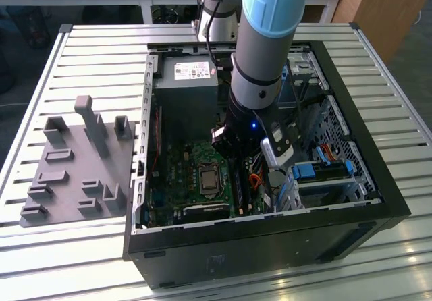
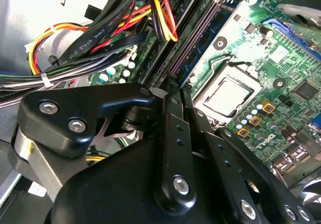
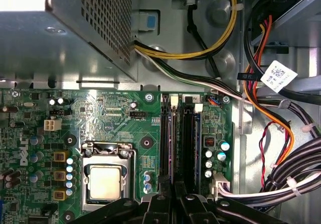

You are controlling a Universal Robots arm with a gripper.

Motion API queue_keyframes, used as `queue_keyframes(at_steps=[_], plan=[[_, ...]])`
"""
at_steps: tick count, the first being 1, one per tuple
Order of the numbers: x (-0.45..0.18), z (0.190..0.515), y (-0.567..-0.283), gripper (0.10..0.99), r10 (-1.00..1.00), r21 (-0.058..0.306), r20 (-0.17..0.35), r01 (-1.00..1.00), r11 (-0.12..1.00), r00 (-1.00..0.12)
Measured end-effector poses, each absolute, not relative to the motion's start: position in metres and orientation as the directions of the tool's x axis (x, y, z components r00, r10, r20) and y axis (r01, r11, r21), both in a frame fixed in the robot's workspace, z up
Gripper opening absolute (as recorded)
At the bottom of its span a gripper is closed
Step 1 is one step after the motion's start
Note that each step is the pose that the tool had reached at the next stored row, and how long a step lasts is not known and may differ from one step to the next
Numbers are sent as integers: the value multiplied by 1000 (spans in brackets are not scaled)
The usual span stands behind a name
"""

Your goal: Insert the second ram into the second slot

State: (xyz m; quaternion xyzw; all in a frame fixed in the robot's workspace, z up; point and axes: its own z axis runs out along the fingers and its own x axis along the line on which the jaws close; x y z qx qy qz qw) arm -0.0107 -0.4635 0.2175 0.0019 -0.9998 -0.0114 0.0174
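Insertion step: gripper (image 3: 173,196) positioned over slots (image 3: 175,143), beside the CPU; jaw state undeterminable; seating pressure judged required.

I see a slatted metal table (image 1: 81,51), open black PC case (image 1: 270,243) sitting on it, grey fixture plate with upright holders (image 1: 74,173) just beside the case, on the exterior view's left
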Motion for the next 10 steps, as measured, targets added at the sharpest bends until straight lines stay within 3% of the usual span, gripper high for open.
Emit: queue_keyframes(at_steps=[10], plan=[[-9, 217, -464, 137, -2, 23, 35, -2, 1000, -999]])
